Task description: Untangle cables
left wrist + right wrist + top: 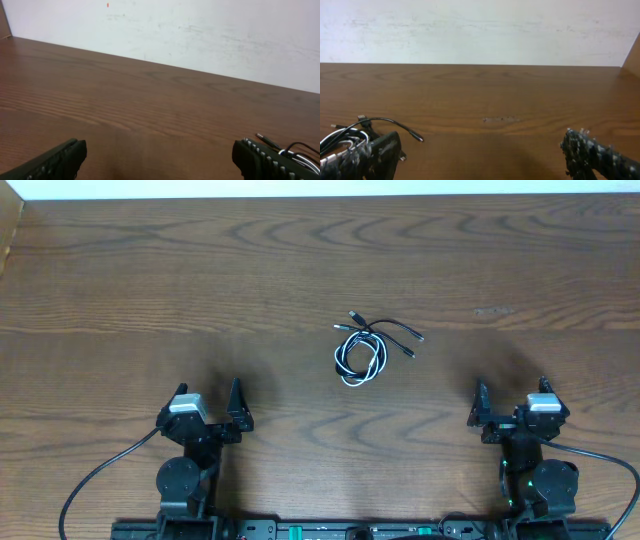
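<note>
Left pincer (160, 155): released, ribbed black fingers (60, 157) spread wide, nothing held; only the fingertips are shown in the left wrist view, the rest being cut off by the lower edge.

Right pincer (480, 150): likewise released and empty, fingers (592, 152) set far apart, cropped at the bottom of its own view.

Cables (365, 350): one small tangled bundle, laid on the worktop (150, 280) near its middle, ahead of both arms and between them, well apart from either pincer. A white cord (350, 368) is seen coiled with black ones; thin black ends with small plugs (417, 337) are splayed outward. The number of black cords cannot be counted from overhead. In both wrist views the bundle is partly hidden behind a finger and cut off by the frame.

Arm cords (100, 475): thicker, black, trailed from the wrists toward the near edge.

Worktop: dark brown wood grain, matt, with a faint pale scuff (497, 119) to the right of the bundle.

Wall (200, 35): white, lightly smudged, met at the far edge of the worktop.
</note>
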